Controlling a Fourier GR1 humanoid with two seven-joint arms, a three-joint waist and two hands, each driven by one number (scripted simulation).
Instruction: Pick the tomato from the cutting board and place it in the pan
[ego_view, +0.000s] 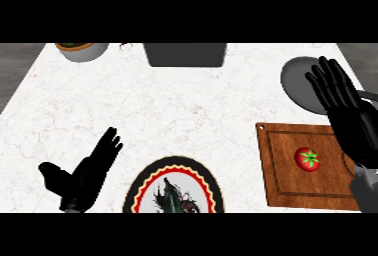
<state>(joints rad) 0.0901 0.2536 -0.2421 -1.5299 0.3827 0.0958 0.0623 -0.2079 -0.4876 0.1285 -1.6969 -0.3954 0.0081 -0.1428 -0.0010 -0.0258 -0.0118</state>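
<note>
A red tomato with a green stem lies on the wooden cutting board at the right of the counter. Beyond the board, at the far right, sits the dark grey pan, partly hidden by my right hand. That hand is open, fingers straight and pointing away, stretched over the board's right edge and the pan, to the right of the tomato and apart from it. My left hand rests open at the lower left, fingers up, holding nothing.
A round plate with a red, yellow and black rim sits near the front edge, between my hands. A dark grey box stands at the back centre, and a pot with a plant at the back left.
</note>
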